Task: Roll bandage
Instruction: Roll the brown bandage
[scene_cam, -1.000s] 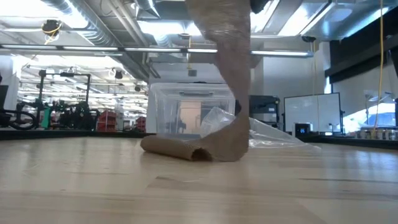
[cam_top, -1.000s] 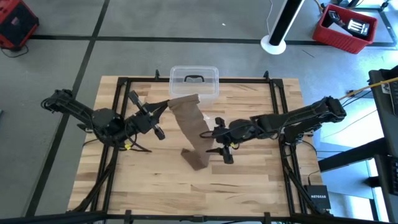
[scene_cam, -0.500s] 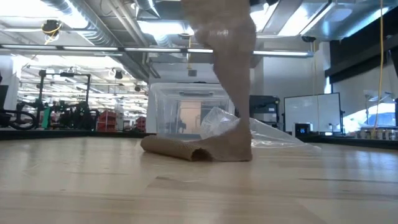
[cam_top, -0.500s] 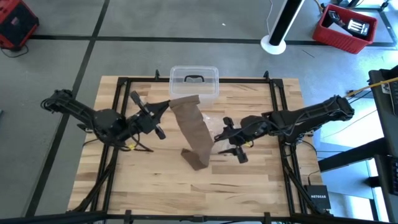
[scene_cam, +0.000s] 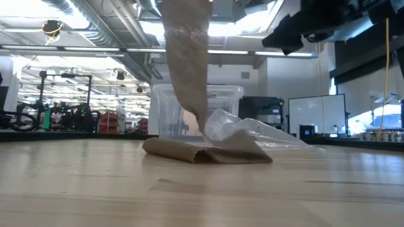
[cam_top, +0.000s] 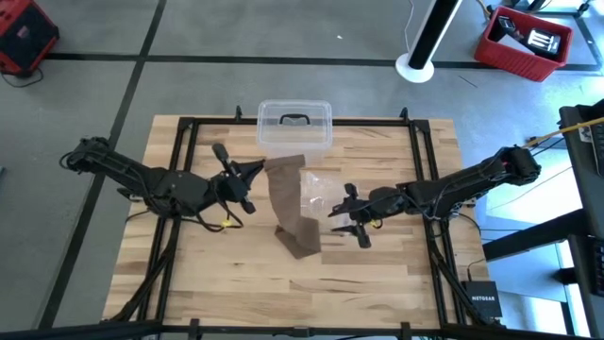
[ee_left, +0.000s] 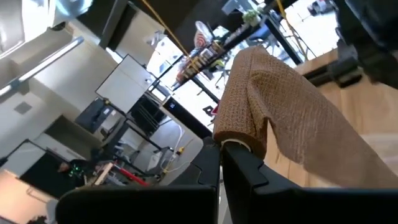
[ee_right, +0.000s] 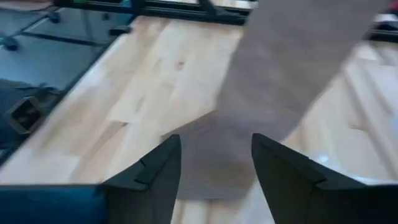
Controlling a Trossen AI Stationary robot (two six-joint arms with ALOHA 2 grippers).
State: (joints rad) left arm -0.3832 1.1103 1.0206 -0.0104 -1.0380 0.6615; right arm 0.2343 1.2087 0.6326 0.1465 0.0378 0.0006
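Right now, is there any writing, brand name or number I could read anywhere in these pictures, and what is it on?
"NETGEAR": white letters on the small black box at the table's right front corner, high view.
The red bin on the floor holds items with markings too small to read.
Nothing readable on the bandage or clear plastic box.

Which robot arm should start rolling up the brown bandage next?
Probably the left. Its tool is already shut on the bandage's upper end, holding it up off the table. The right tool is open beside the strip, holding nothing, so it could steady the folded end.
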